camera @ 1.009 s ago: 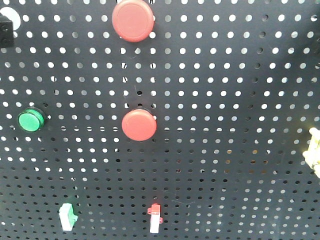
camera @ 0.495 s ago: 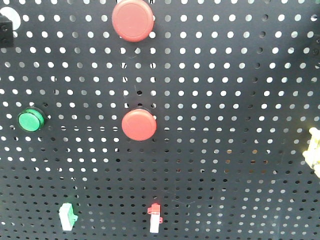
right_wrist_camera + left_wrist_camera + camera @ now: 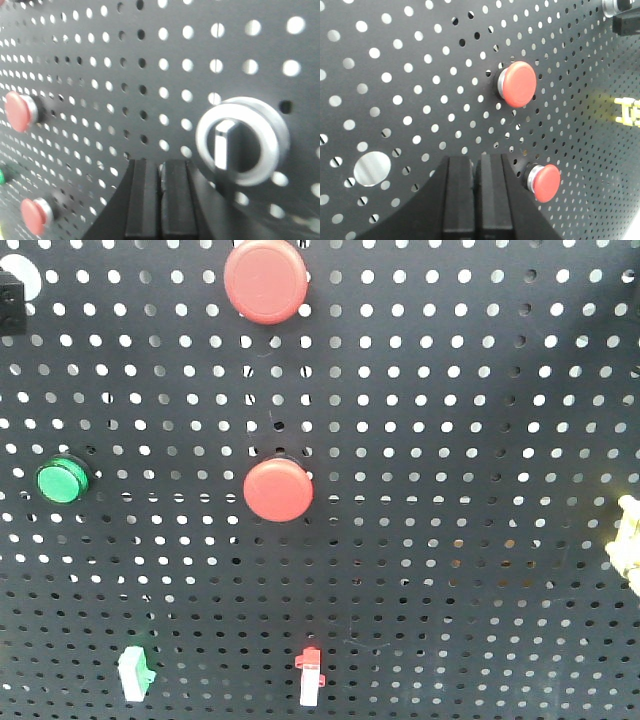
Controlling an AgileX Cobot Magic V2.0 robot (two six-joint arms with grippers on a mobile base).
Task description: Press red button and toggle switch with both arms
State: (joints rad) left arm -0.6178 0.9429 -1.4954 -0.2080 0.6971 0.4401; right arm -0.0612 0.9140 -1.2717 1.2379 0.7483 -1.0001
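Observation:
A black pegboard [image 3: 450, 440] carries two red buttons, an upper one [image 3: 265, 280] and a middle one [image 3: 278, 489]. Low on it sit a red-and-white toggle switch [image 3: 310, 676] and a green-and-white one [image 3: 134, 672]. My left gripper's dark tip shows at the top left edge of the front view. In the left wrist view my left gripper [image 3: 479, 160] is shut and empty, close to the board, with one red button [image 3: 544, 182] just to its right and another [image 3: 518, 84] above it. In the right wrist view my right gripper [image 3: 161, 165] is shut and empty, just left of a silver-ringed rotary switch [image 3: 242, 141].
A green button [image 3: 62, 481] sits at the board's left and a pale yellow part [image 3: 627, 540] at its right edge. A large round hole [image 3: 371, 169] lies left of the left gripper. Two red buttons [image 3: 19, 111] [image 3: 34, 216] show far left in the right wrist view.

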